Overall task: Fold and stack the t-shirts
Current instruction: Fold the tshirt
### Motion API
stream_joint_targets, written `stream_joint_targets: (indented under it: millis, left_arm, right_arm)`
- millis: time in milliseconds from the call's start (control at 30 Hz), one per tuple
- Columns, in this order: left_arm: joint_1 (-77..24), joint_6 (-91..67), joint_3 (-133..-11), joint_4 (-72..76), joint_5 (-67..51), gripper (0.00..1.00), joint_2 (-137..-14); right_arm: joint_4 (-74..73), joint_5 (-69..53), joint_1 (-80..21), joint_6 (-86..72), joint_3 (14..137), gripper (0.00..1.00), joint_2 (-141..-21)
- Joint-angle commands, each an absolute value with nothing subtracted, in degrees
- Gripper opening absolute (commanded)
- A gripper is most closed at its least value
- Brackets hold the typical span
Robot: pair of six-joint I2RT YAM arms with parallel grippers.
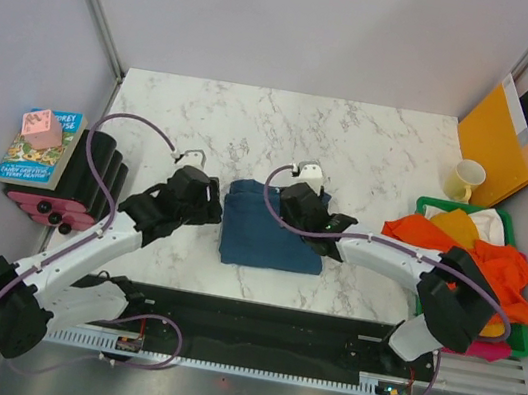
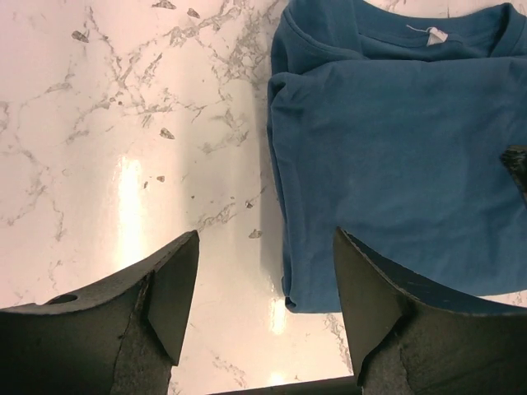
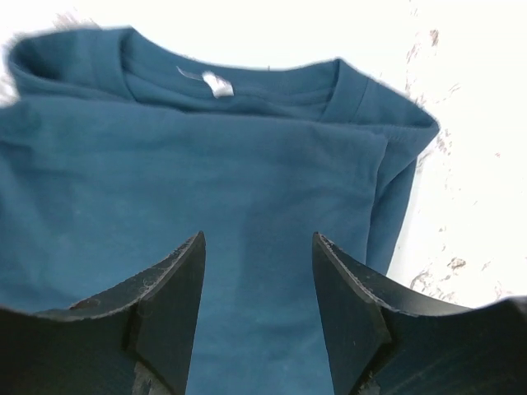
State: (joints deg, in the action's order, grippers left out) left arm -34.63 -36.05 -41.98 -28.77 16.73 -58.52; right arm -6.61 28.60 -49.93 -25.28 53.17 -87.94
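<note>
Left fingers (image 2: 165,288), dull black wedges with rough edges, are spread over the glossy white marble table (image 2: 99,123) and pinch nothing. The right fingers (image 3: 169,288) are spread too, above the blue t-shirt (image 3: 206,181). This soft cloth lies folded into a rectangle at the centre of the top view, with its right side hidden under the right arm. Orange and yellow t-shirts (image 1: 511,264) sit crumpled in a green basket (image 1: 426,201) at the right edge, partly covered by that arm.

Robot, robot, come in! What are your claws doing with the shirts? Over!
Left claw open, empty, beside the blue t-shirt. Right claw open, empty, over it. Shirt folded flat on table; more shirts heaped in green bin. Nothing in the way.
</note>
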Motion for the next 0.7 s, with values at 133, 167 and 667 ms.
stream_joint_targets:
  millis: [133,167,667]
  left_arm:
    - [-33.9,-36.4,-46.0,-34.1,23.2,0.75,-57.7]
    - [-33.6,-36.3,-46.0,-34.3,23.6,0.75,-57.5]
    - [-27.5,-14.6,-32.1,-1.2,40.0,0.81,-51.9]
  right_arm:
    - [-3.3,27.4,-49.8,-27.5,50.5,0.62,-93.7]
    - [-3.3,27.0,-49.8,-27.6,50.3,0.62,-94.0]
    - [-1.5,27.8,-49.9,-26.2,52.9,0.64,-78.4]
